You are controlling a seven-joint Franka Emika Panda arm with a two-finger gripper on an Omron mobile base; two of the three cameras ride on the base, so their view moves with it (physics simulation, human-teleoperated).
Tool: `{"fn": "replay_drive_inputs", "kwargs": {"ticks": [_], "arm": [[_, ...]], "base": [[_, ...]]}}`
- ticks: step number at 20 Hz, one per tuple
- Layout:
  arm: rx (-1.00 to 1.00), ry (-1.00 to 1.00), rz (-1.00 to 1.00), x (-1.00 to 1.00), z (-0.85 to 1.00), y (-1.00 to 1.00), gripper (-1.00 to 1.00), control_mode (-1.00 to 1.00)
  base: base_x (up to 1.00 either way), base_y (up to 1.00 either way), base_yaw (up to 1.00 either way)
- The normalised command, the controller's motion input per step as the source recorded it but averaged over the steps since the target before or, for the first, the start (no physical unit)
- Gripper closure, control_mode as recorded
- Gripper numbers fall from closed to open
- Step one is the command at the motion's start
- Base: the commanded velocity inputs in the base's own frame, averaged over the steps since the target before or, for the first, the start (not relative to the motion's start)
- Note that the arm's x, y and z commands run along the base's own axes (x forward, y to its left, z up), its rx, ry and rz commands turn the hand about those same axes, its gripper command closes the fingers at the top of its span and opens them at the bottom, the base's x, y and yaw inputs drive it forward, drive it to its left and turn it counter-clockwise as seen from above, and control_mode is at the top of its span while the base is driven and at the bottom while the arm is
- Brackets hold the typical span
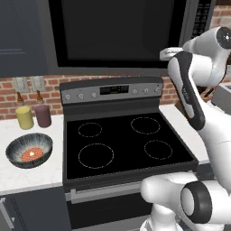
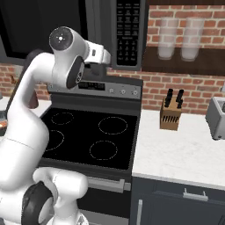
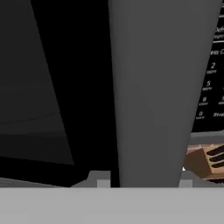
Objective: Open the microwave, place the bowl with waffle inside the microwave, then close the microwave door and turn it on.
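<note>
Two small dark fingertips (image 3: 103, 183) flank the long grey handle (image 3: 148, 87) of the microwave door (image 1: 115, 34). In the hand view the bar fills the whole gap between them, so the end effector (image 3: 144, 183) looks clamped on the handle at a middling width, with nothing else in it. The step in hand, as I judge it, is opening the door, which is not yet swung out. To do it well, the pull should follow the door's arc about its far hinge, with the wrist turning as it goes. A straight tug would likely slide the tips off a smooth, rounded bar. The hold sits near the handle's lower end, so an even, unhurried draw seems wise. The microwave (image 2: 105, 17) is a dark, matte box, and its door is a glossy black pane beside a keypad (image 2: 128, 30) of fine pale print. The bowl (image 1: 18, 151) stands well apart on the pale speckled countertop (image 1: 27, 178), left of the flat glass-black stove (image 1: 126, 140). It is wide, round and streaked blue-grey and white. The waffle (image 1: 32, 154), a small gridded orange disc, lies in its hollow.
</note>
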Motion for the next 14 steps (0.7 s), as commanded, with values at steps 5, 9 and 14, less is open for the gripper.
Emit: {"fn": "replay_drive_inputs", "kwargs": {"ticks": [5,9,14], "arm": [[-0.03,-0.04,0.08,-1.0,0.19,0.93,1.0,-1.0],[-0.05,-0.04,0.07,-1.0,0.2,0.98,1.0,-1.0],[-0.06,-0.04,0.07,-1.0,0.09,0.95,1.0,-1.0]], "base": [[0.0,0.0,0.0],[0.0,0.0,0.0],[0.0,0.0,0.0]]}}
